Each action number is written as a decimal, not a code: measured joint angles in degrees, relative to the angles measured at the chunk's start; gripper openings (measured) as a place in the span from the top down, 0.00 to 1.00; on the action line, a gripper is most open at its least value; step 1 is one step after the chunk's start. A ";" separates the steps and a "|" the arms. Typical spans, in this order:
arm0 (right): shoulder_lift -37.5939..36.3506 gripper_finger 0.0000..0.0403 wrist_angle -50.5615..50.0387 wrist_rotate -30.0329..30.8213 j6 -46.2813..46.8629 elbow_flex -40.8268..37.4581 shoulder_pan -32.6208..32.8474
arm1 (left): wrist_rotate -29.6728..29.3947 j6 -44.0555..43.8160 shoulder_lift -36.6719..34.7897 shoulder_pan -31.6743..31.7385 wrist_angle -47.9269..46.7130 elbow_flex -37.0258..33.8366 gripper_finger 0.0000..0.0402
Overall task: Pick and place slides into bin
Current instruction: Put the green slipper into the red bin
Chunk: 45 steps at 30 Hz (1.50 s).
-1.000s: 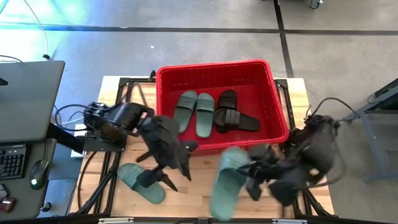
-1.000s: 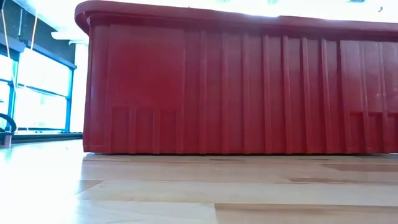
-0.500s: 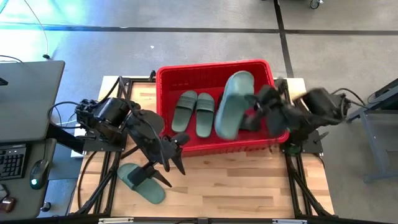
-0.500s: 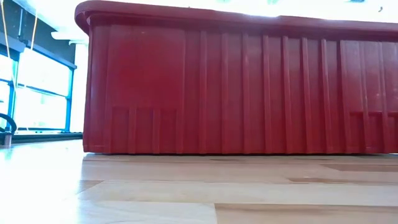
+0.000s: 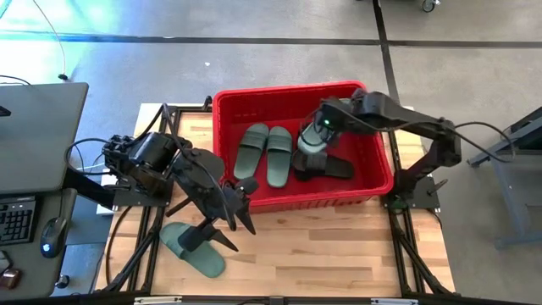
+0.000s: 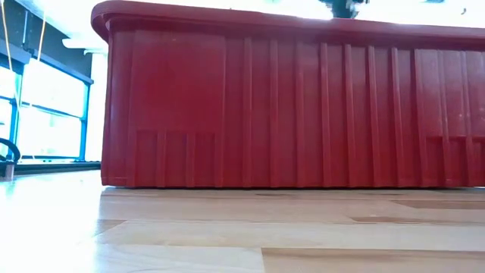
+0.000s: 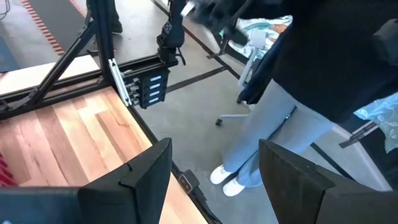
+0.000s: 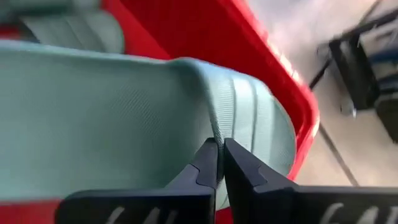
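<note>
Nearest the front edge of the tabletop [image 5: 339, 246], towards its front left corner, one green slide [image 5: 193, 248] lies flat on the wood; it is the only slide outside the bin that I can see. The left gripper [image 5: 230, 235] hangs just beside it, a little towards the middle, with its fingers apart and nothing between them; the left wrist view shows the same open gap, and through it a person's legs [image 7: 261, 155] on the floor beyond the tabletop.

Farther back, the red bin [image 5: 373, 119] stands along the back edge of the tabletop. In it, two green slides [image 5: 266, 151] lie side by side in the left half, and a black pair [image 5: 326, 165] lies in the right half. The right gripper [image 5: 315, 137] is inside the bin above the black pair, clamped on the edge of a light green slide [image 8: 112, 118], which hangs inside the red wall and is not released.

By my judgement the task is mostly done: four slides rest in the bin, the fifth is about to be let go, and the one by the front left corner is left.
</note>
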 joint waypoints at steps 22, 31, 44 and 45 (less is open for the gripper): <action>-0.02 0.87 20.16 -10.58 -20.07 -24.50 -16.93 | -0.46 -12.39 0.04 -0.02 -0.05 0.00 0.45; -0.02 0.75 23.23 -16.33 -28.93 -24.80 -16.94 | -0.24 -15.03 0.07 -0.02 -0.05 0.00 0.44; -0.02 0.58 24.27 -22.86 -29.52 -24.87 -16.94 | -0.24 -14.05 0.07 -0.02 -0.53 0.00 0.45; -0.02 0.57 24.45 -24.84 -28.65 -24.87 -16.94 | -0.28 -13.71 0.07 -0.02 -0.53 0.00 0.44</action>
